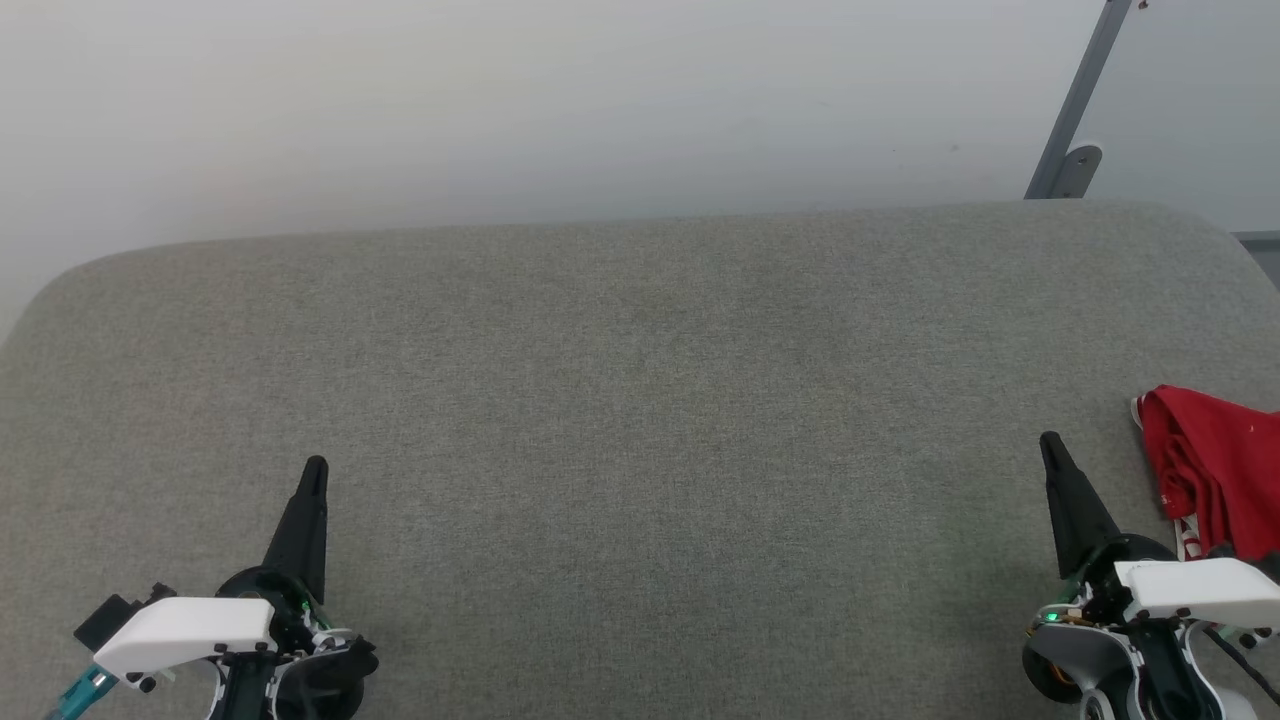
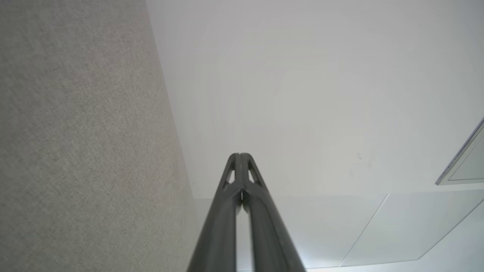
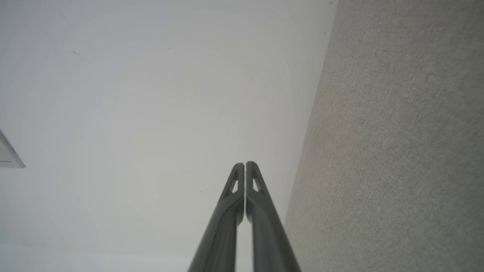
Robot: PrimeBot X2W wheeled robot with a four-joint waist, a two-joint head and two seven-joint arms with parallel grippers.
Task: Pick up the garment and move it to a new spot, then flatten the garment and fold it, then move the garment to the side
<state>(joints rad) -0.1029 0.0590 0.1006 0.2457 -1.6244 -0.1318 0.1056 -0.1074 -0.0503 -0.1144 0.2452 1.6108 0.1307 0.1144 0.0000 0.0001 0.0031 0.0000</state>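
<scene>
Lying on one grey surface [image 1: 640, 400], one garment [image 1: 1215, 480]; held above the surface, left gripper [image 1: 315, 468], right gripper [image 1: 1050, 441], fingers [image 2: 264, 226] pressed together.

A broad grey woven-fabric surface [image 1: 640, 400] with rounded far corners lay before a pale plain backdrop [image 1: 500, 100], with a slanted grey metal bar [image 1: 1085, 95] at far right.

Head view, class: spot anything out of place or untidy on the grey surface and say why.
The red garment lies bunched at the right edge of the grey surface, cut off by the frame, near the shut right gripper. Nothing else looks odd.
</scene>
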